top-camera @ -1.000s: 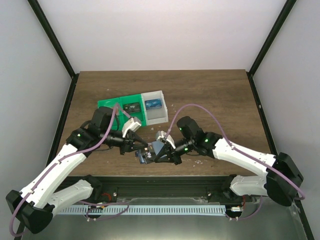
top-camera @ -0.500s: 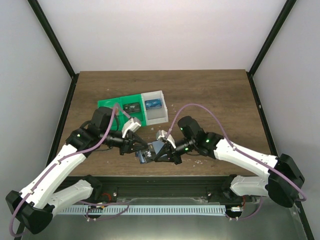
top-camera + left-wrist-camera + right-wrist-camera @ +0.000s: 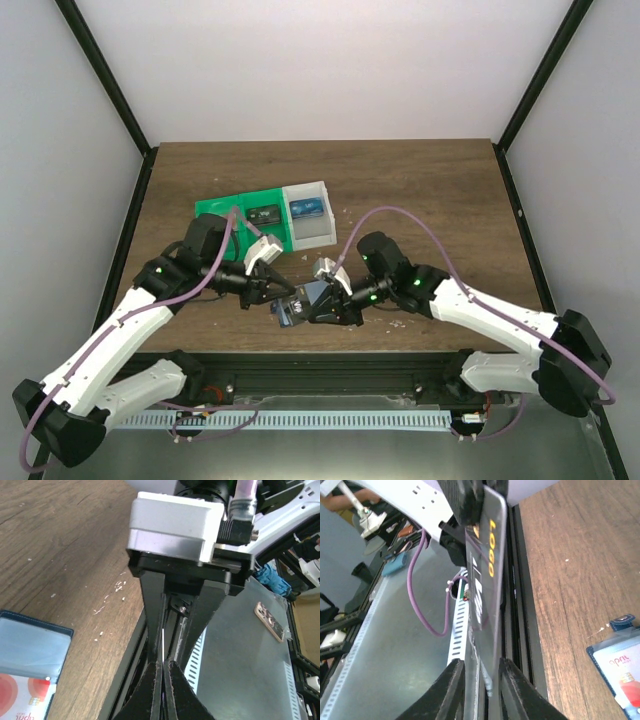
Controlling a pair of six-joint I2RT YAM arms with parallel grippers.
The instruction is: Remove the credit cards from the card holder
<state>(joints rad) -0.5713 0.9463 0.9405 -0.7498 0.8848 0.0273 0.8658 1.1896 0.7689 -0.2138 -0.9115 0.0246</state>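
The card holder, blue with a darker rim, lies open on the wood by the table's front edge. A red-spot card sits in one of its clear pockets, and it also appears low on the right in the right wrist view. Just above it my two grippers meet nose to nose. A dark credit card with yellow lettering stands on edge between them. My left gripper is shut on its thin edge. My right gripper has its jaws a little apart, one on each side of the card.
A green-and-white tray stands behind the grippers, with a dark card and a blue card in its compartments. The table's black front rail runs right under the grippers. Small white crumbs dot the wood.
My right gripper's jaws have come slightly apart around the dark card. Both arms have hardly moved.
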